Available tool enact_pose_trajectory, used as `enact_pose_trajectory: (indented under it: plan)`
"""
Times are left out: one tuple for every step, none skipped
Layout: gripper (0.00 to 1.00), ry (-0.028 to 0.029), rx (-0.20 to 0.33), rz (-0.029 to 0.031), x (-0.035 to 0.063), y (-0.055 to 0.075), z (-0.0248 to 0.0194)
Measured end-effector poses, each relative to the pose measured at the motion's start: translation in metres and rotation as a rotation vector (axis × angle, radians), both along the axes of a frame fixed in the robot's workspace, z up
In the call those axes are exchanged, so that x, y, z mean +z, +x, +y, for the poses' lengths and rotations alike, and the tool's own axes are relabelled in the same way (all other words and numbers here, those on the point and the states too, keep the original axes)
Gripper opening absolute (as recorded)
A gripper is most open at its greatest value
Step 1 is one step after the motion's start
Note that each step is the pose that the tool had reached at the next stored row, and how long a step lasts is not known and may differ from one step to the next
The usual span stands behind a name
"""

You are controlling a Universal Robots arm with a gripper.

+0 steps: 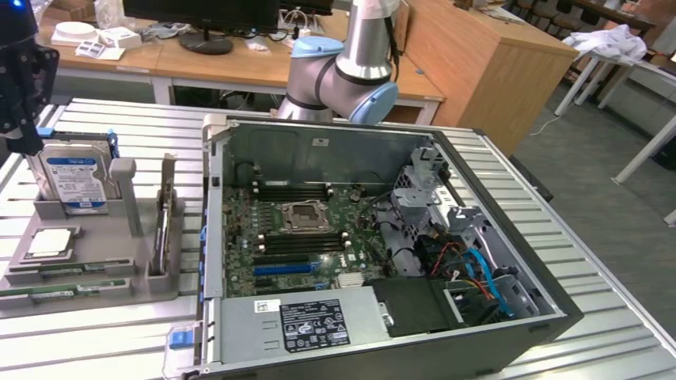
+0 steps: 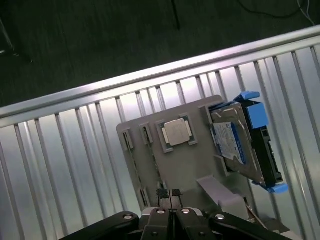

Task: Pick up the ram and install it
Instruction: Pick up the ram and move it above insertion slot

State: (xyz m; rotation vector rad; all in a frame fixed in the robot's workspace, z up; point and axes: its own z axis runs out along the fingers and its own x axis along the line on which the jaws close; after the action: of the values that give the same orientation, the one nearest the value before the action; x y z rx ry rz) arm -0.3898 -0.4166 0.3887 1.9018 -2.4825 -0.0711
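Observation:
Two thin green ram sticks [image 1: 63, 273] [image 1: 51, 290] lie in slots along the near edge of the grey holder [image 1: 132, 281], on the exterior view's left. My black gripper [image 1: 27, 146] hangs above the holder, between the silver hard drive [image 1: 71, 178] and the ram. In the wrist view the gripper [image 2: 170, 197] is shut with nothing between its fingers, looking down on the holder [image 2: 175, 165]. The open computer case [image 1: 370, 237] shows the motherboard with black memory slots [image 1: 301, 190] on both sides of the processor socket [image 1: 304, 215].
The holder also carries a square silver processor chip [image 1: 51, 241] [image 2: 177, 132], the blue-framed hard drive [image 2: 242, 140] and an upright card [image 1: 167, 218]. Everything stands on a ribbed metal table [image 1: 95, 340]. The arm's base [image 1: 338, 75] rises behind the case.

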Motion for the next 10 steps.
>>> enact_pose_trajectory:
  plan:
    - [0.11,0.0,0.014,0.0,0.0,0.0,0.0]
    - [0.11,0.0,0.029,0.0,-0.0001,0.0,0.0]
    - [0.11,0.0,0.044,0.0,-0.0001,0.0,0.0]
    - [0.11,0.0,0.058,0.0,-0.0001,0.0,0.0]
    - [0.11,0.0,0.069,0.0,-0.0001,0.0,0.0]
    - [0.11,0.0,0.074,0.0,-0.0001,0.0,0.0]
    - [0.11,0.0,0.074,0.0001,-0.0001,0.0,0.0]
    - [0.11,-0.0001,0.074,0.0,-0.0001,0.0,0.0]
    - [0.11,0.0,0.074,0.0,-0.0001,0.0,0.0]
    - [0.11,0.0,0.074,0.0,-0.0001,0.0,0.0]
